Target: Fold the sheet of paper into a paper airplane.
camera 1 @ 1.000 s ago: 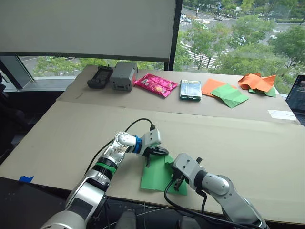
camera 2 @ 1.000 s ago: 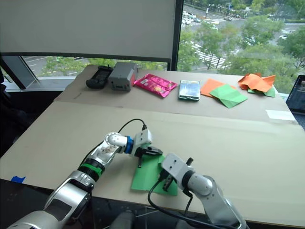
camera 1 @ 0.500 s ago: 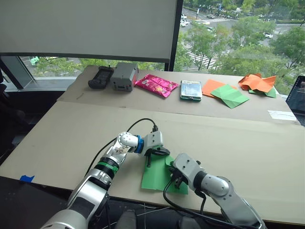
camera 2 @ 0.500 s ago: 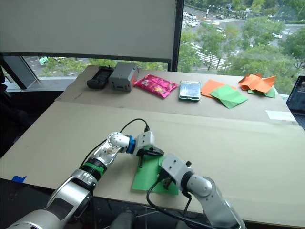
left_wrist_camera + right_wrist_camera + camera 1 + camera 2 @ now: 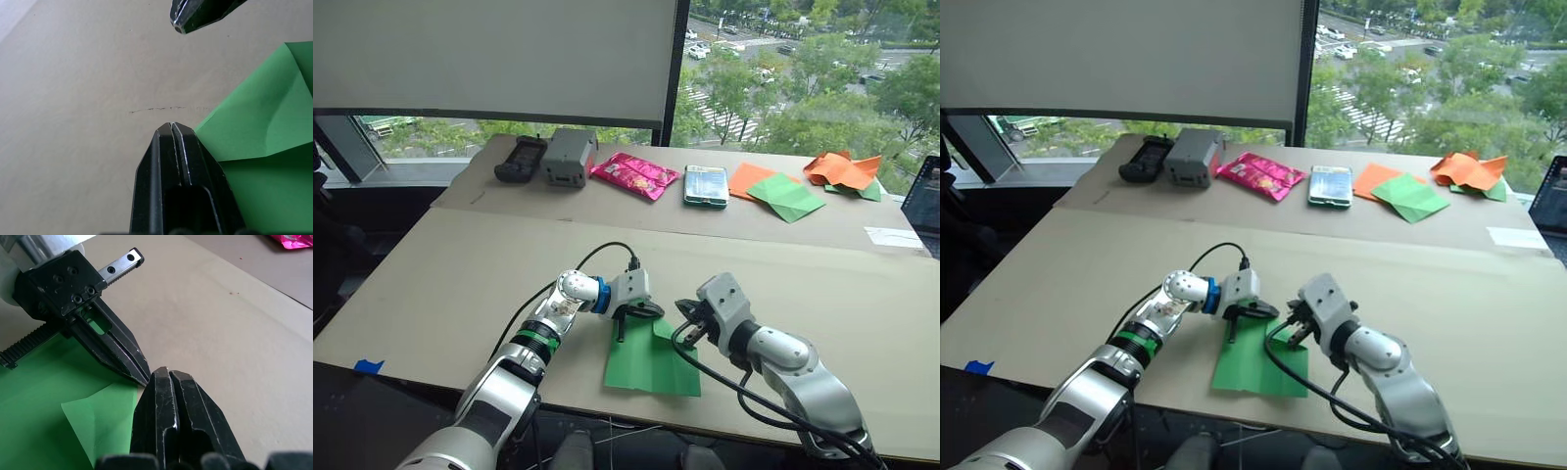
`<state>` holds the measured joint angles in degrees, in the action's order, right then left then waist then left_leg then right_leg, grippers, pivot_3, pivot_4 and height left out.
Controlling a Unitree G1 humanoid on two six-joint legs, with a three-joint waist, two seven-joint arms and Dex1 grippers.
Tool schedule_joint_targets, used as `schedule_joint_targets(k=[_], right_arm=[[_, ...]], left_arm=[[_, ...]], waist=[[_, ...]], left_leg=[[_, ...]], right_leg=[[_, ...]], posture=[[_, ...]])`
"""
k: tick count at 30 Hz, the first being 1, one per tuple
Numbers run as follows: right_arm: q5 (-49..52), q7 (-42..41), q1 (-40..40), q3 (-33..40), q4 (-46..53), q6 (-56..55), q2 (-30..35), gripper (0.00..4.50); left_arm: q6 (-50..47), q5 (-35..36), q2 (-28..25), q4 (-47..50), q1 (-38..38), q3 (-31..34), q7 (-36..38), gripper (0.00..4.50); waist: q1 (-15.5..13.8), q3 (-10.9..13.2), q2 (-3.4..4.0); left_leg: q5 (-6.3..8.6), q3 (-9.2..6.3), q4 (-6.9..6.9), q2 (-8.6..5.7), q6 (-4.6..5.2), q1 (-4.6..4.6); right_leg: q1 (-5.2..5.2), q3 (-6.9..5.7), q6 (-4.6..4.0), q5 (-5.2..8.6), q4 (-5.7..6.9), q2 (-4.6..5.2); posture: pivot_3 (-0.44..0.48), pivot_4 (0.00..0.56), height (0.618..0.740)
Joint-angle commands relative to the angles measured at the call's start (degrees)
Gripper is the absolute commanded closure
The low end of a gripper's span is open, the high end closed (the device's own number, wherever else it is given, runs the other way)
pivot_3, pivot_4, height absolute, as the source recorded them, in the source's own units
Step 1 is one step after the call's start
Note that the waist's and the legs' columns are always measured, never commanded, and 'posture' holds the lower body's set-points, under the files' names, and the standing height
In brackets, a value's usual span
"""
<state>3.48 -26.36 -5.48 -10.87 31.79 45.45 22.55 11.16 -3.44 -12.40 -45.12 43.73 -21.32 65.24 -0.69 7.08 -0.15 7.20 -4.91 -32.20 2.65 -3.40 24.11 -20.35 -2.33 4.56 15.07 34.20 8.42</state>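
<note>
A: Looking at the table [image 5: 460, 264], where is the sheet of paper [image 5: 646, 360]?

B: It lies flat near the close edge, about in the middle. It is bright green. Its far right corner is folded over into a little flap [image 5: 254, 122].

A: Where is the left gripper [image 5: 621, 333]?

B: It is at the far left corner of the paper, pointing right and only slightly down. Its two black fingers [image 5: 172, 147] are pressed together, with nothing between them. The tip sits right at the edge of the flap, on the table.

A: And the right gripper [image 5: 681, 334]?

B: It is at the far right corner of the paper, just beside the left one. Its fingers [image 5: 168, 406] are together too, and they hold nothing. The two tips are very close, but I cannot tell if they touch.

A: What is at the far side of the table?

B: From left to right, a black holder [image 5: 519, 158], a grey box [image 5: 567, 157], a pink snack bag [image 5: 632, 174] and a small flat box. Then comes a flat orange paper [image 5: 746, 177], with a paler green folded paper [image 5: 787, 197] partly on top of it. A crumpled orange paper [image 5: 842, 168] is at the far right.
</note>
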Motion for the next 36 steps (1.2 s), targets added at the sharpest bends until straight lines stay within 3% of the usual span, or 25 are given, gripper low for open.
schedule_joint_targets(k=[1, 17, 36], right_arm=[[-0.9, 1.6, -1.3, -2.5, -2.5, -1.7, -1.4, 4.48], [-2.9, 3.4, -2.0, -5.6, -9.1, 0.1, -2.4, 4.48], [-2.8, 3.2, 1.1, -8.9, -5.4, 4.2, -0.4, 4.48]], left_arm=[[-0.5, -2.3, -0.5, -1.8, -0.2, -0.9, -0.7, 4.5], [1.4, -3.7, -2.3, -0.3, -1.9, -2.0, -0.1, 4.5], [2.1, -6.1, -3.8, 0.7, -6.0, -4.3, -2.6, 4.5]], waist=[[0.0, 0.0, 0.0], [0.3, -0.1, 0.02], [0.2, -0.5, -0.15]], left_leg=[[0.0, 0.0, 0.0, 0.0, 0.0, 0.0], [0.01, 0.0, 0.01, 0.01, -0.01, -0.04], [0.03, 0.0, 0.08, 0.03, -0.05, -0.21]], right_leg=[[0.0, 0.0, 0.0, 0.0, 0.0, 0.0], [0.0, 0.0, 0.0, 0.0, 0.02, 0.0], [0.09, 0.0, -0.05, 0.03, 0.0, 0.01]], posture=[[0.0, 0.15, 0.713], [0.0, 0.15, 0.713], [0.0, 0.15, 0.713]])
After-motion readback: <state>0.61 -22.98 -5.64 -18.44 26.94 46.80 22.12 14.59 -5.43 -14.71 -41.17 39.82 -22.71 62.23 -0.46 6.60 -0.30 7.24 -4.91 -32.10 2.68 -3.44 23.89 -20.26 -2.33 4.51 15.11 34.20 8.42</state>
